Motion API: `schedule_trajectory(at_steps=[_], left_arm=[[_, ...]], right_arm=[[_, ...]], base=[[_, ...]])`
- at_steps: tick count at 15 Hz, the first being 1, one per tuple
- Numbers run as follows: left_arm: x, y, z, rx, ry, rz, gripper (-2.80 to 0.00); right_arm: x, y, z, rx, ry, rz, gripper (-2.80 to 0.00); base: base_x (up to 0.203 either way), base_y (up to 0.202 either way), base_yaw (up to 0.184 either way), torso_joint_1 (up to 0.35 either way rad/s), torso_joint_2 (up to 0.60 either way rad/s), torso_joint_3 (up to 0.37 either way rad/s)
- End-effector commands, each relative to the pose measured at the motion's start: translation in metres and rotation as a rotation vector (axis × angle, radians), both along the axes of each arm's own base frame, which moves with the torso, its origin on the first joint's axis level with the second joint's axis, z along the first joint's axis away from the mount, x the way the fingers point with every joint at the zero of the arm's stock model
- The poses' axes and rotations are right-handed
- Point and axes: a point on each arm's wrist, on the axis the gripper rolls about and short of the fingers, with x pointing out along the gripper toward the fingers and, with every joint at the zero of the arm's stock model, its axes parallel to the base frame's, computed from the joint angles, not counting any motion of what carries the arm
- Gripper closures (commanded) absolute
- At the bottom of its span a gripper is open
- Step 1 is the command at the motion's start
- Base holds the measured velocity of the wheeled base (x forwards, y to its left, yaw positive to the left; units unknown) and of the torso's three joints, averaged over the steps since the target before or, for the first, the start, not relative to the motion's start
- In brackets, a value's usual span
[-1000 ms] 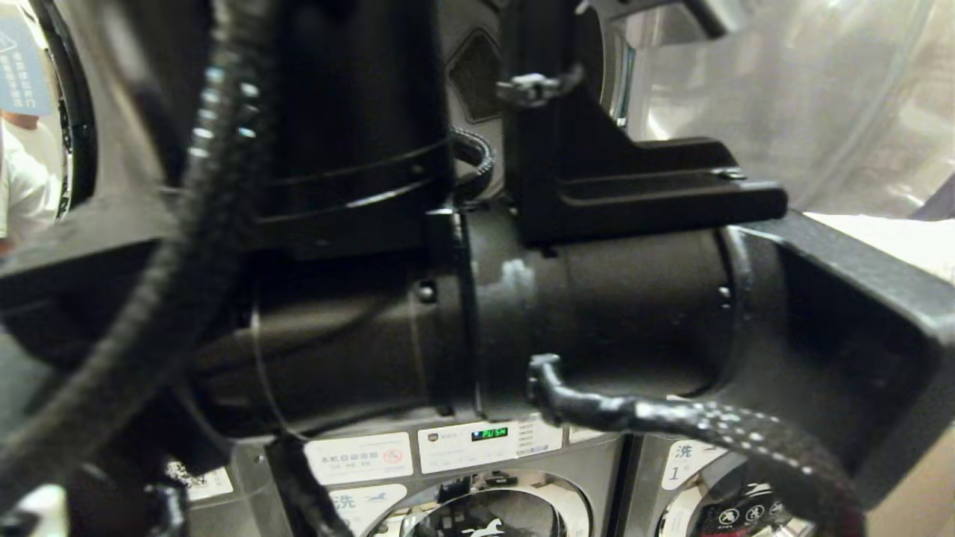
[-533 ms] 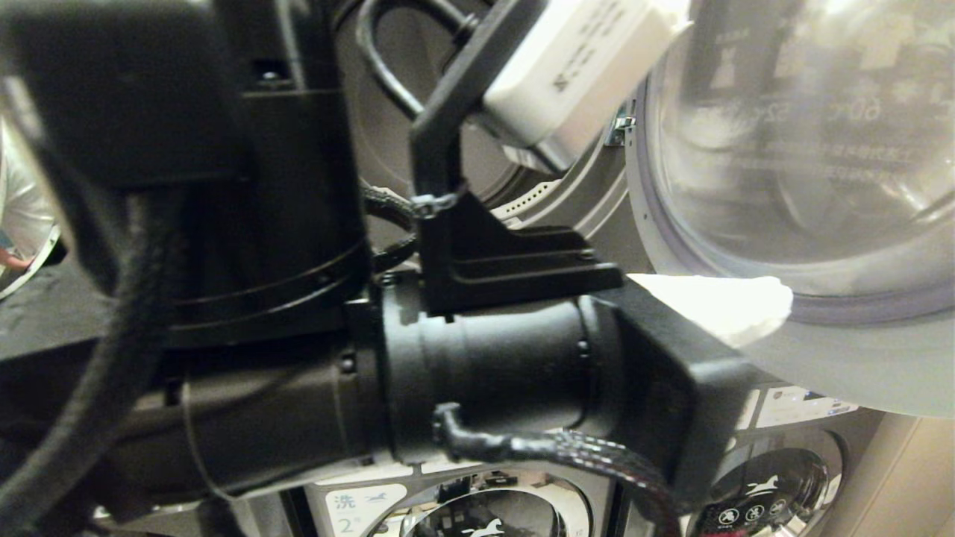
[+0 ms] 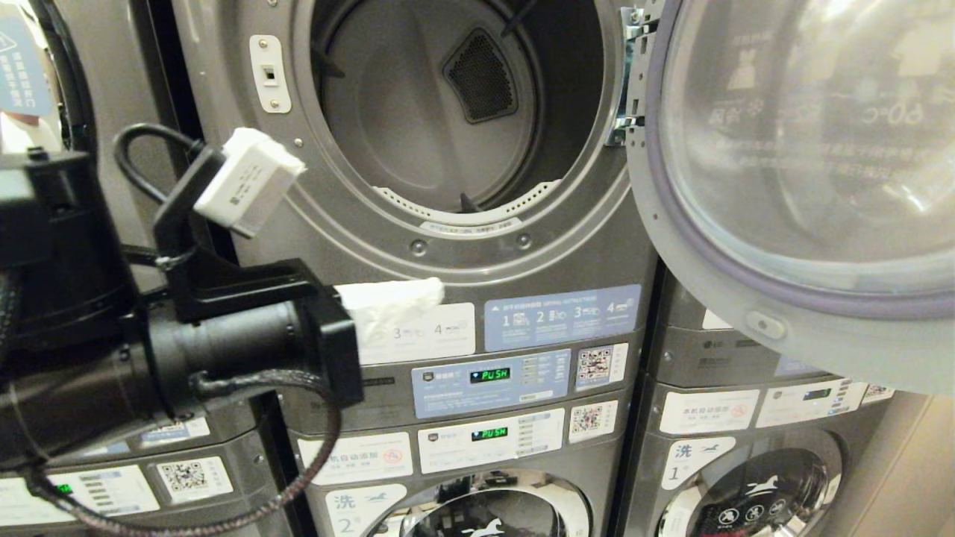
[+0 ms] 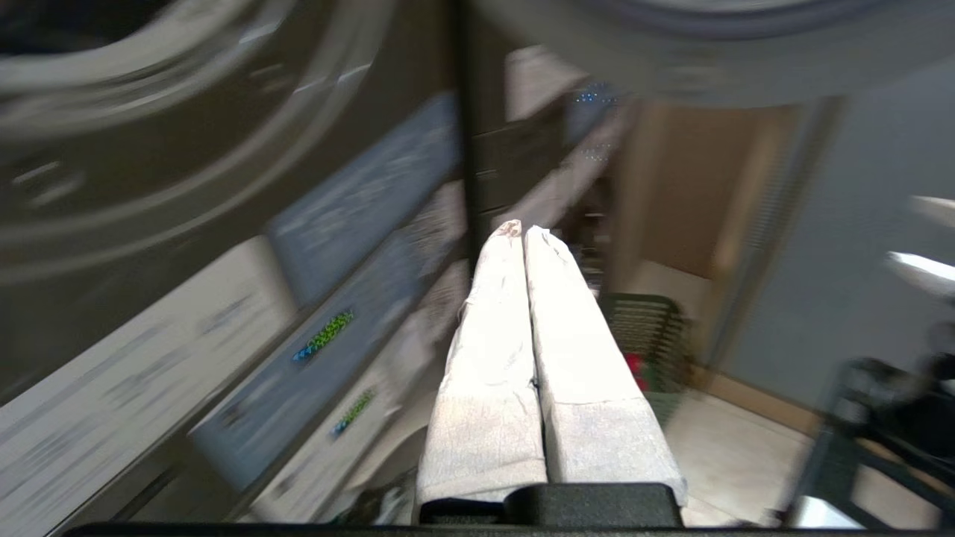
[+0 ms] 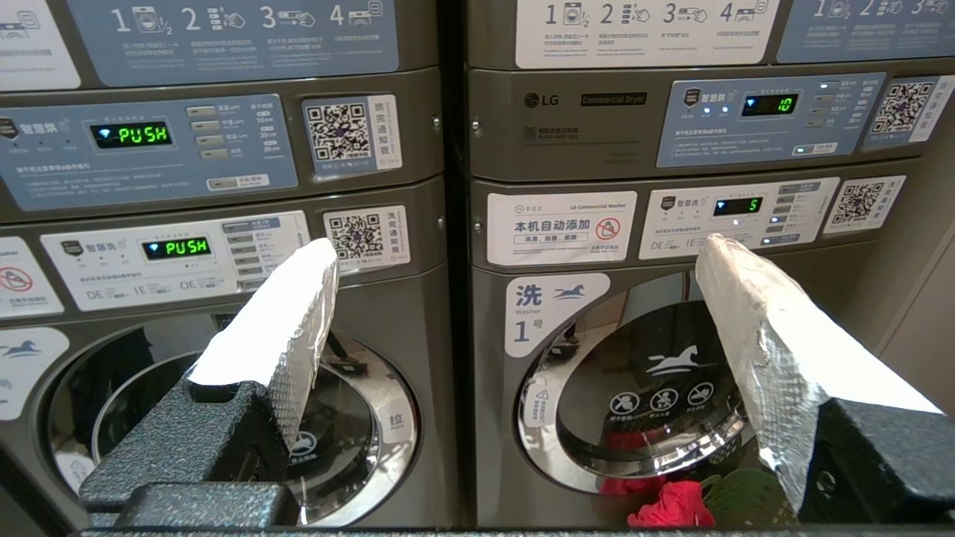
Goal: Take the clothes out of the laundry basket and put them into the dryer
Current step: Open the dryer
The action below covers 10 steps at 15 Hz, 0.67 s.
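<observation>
With its jaws pressed together and empty, the left gripper point(image 3: 418, 292) sat at centre-left below the open dryer point(image 3: 455, 112), the right gripper point(image 5: 515, 298) spread wide, so next seemed a return to the basket point(image 4: 643, 328) of clothes point(image 5: 670, 509).

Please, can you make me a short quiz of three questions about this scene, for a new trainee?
1. True or false: the round glass door of the upper grey metal dryer stands open.
2. The white padded fingers of the left gripper are: A) shut on a red garment, B) shut on nothing, C) wide open.
3. Which word glows green on the dryer's display?
Key: 1 true; 2 B; 3 PUSH.
</observation>
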Motion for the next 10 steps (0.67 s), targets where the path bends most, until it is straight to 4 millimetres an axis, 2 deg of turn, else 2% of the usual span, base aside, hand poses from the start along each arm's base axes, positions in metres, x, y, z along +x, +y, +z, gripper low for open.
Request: schedule_trajectory(at_steps=[1, 3, 5, 10], left_arm=[[0.007, 0.041, -0.005, -0.002, 0.000, 0.173, 0.00], [0.015, 0.087, -0.017, 0.008, 0.030, 0.374, 0.00], [0.003, 0.121, -0.038, 0.022, 0.085, 0.513, 0.00], [-0.076, 0.136, -0.095, 0.020, 0.106, 0.581, 0.00]], right_arm=[[0.000, 0.000, 0.000, 0.000, 0.000, -0.001, -2.80], [0.000, 0.000, 0.000, 0.000, 0.001, 0.000, -2.80], [0.000, 0.000, 0.000, 0.000, 0.000, 0.000, -2.80], [0.000, 0.000, 0.000, 0.000, -0.001, 0.000, -2.80]], base=[[0.000, 0.000, 0.000, 0.000, 0.00, 0.000], [0.000, 0.000, 0.000, 0.000, 0.00, 0.000], [0.000, 0.000, 0.000, 0.000, 0.00, 0.000], [0.000, 0.000, 0.000, 0.000, 0.00, 0.000]])
